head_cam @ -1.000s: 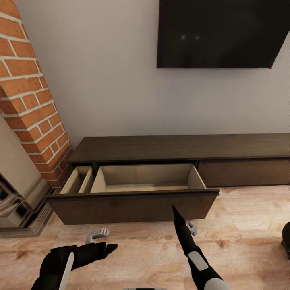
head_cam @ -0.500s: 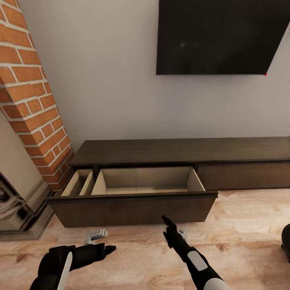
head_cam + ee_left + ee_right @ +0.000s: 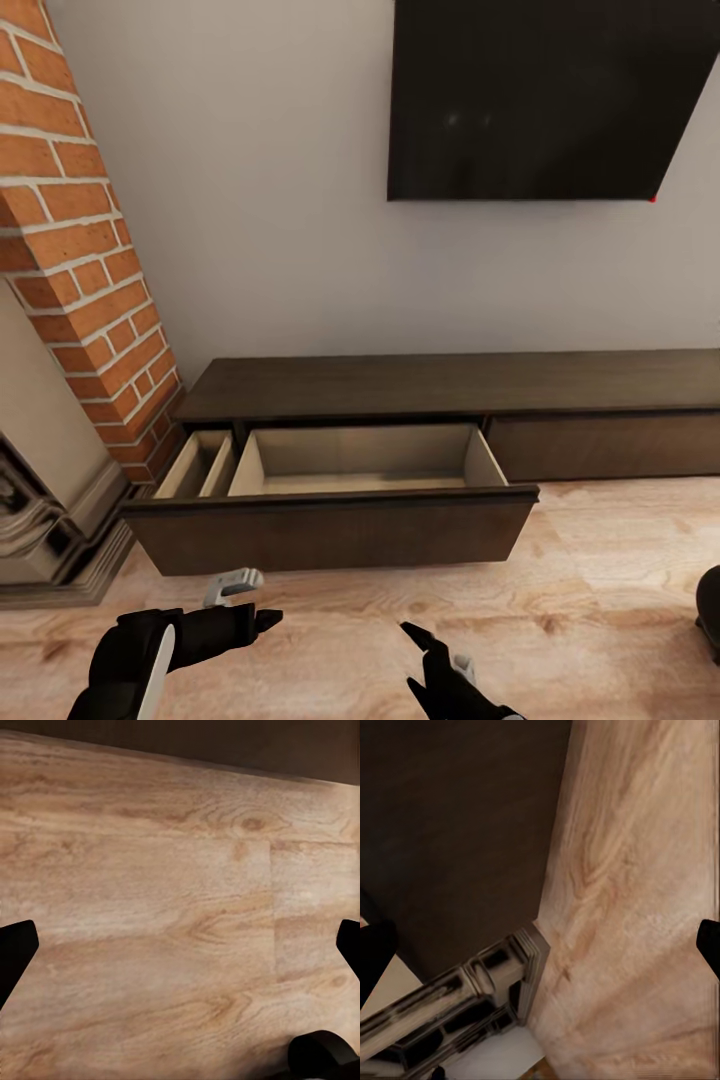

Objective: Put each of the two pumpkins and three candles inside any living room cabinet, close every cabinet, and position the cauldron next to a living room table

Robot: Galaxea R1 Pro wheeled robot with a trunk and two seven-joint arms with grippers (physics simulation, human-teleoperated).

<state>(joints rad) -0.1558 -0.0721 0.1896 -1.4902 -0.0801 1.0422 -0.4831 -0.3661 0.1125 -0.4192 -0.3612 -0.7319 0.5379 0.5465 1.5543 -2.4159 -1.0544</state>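
1. Cabinet (image 3: 400, 390) sits at my twelve o'clock against the wall, under the dark screen (image 3: 540, 95); its long drawer (image 3: 330, 520) is pulled out, with pale compartments that look bare from my angle.
2. I judge the drawer stands out like that so things can be dropped straight in from above.
3. My left gripper (image 3: 268, 620) hangs low at about seven o'clock over the wooden floor (image 3: 600, 560). In the left wrist view its fingertips (image 3: 15, 945) sit at the far edges with only planks between them, so it is spread wide and carries nothing.
4. My right gripper (image 3: 425, 645) is at about five o'clock, near the floor and short of the drawer front. The right wrist view likewise shows its tips far apart, nothing held.
5. A black rounded shape (image 3: 708, 605) at four o'clock, at the picture's edge, may be the cauldron; too little shows to be sure.
6. Loading has not visibly begun; I would go and fetch the items next.
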